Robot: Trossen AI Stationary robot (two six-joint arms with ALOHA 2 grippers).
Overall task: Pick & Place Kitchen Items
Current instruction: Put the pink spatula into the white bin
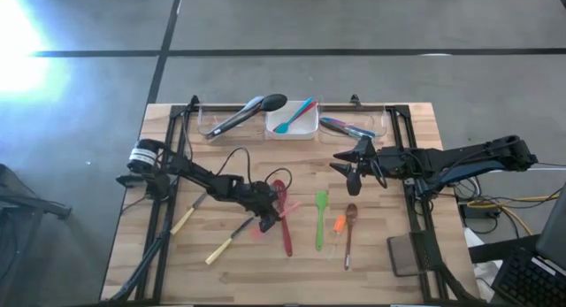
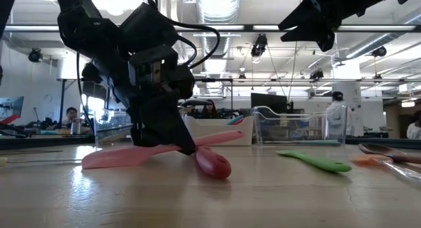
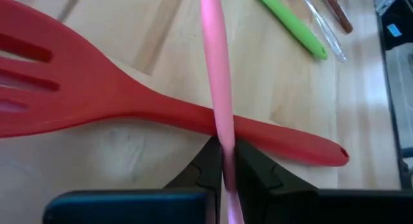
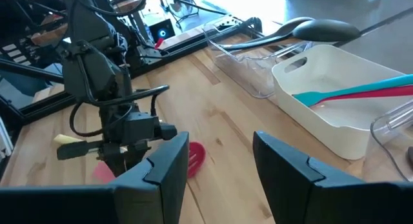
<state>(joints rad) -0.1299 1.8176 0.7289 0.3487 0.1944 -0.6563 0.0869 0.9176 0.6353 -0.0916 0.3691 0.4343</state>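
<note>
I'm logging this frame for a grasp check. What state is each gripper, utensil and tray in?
left gripper: shut on pink utensil
pink utensil: pinched, lying across red slotted spatula
red slotted spatula: flat on table, not held
right gripper: open, empty, above table
white tray: holds teal spoon and a pink-handled one
teal spoon: lying in white tray
black ladle: resting across left clear tray
green spatula: flat on table

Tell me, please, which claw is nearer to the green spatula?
Left. The left claw is shut on the pink spatula, just beside the green spatula; the right claw hangs open farther off, toward the trays.
</note>
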